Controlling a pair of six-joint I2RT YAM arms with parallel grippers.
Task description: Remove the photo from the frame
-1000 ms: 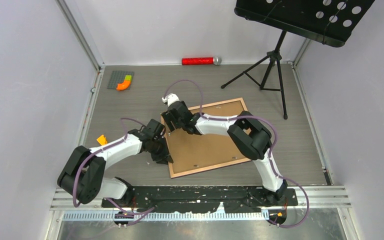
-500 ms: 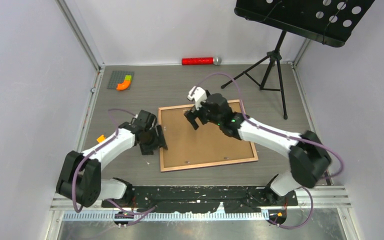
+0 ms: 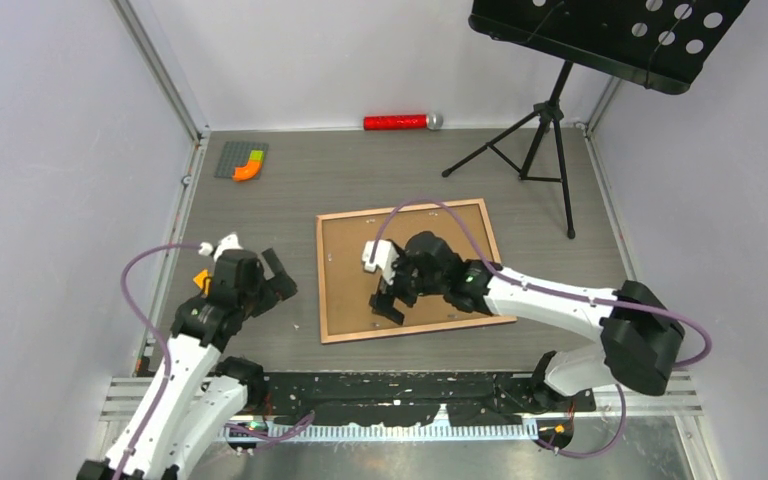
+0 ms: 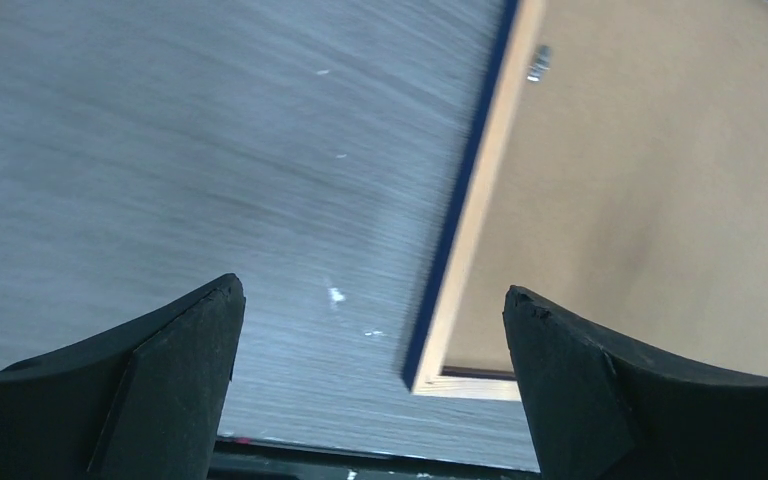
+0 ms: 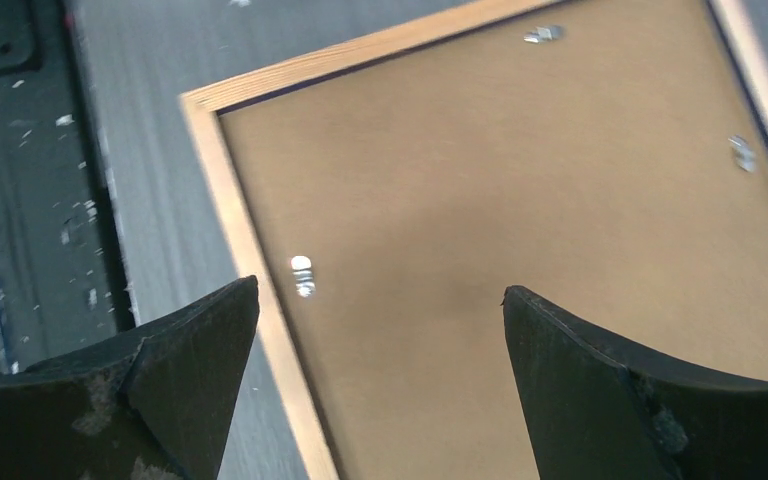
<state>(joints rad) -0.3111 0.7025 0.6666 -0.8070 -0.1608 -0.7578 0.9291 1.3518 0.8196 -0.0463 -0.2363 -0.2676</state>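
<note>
The frame [image 3: 322, 285] lies face down on the table, its pale wood back rim and dark blue outer edge [image 4: 457, 230] showing. A brown backing board [image 3: 350, 260] fills it, so the photo is hidden. My left gripper [image 3: 272, 277] hangs open over bare table just left of the frame's near left corner [image 4: 422, 378]; nothing is between its fingers [image 4: 372, 290]. My right gripper [image 3: 388, 298] stands open above the backing board [image 5: 520, 170] near the frame's near rail [image 5: 250, 250], holding nothing [image 5: 380, 290]. Small metal clips [image 5: 302, 275] sit along the board's edges.
A red cylinder with a silver end [image 3: 401, 122] lies at the back wall. A grey baseplate with an orange and green piece [image 3: 243, 160] sits at the back left. A black music stand's tripod [image 3: 545, 125] stands at the back right. A small orange object [image 3: 202, 280] lies left of my left arm.
My left gripper let go of the frame's left rail, opened and pulled back left. My right gripper swung from the frame's far left corner to its near rail. The frame turned straighter.
</note>
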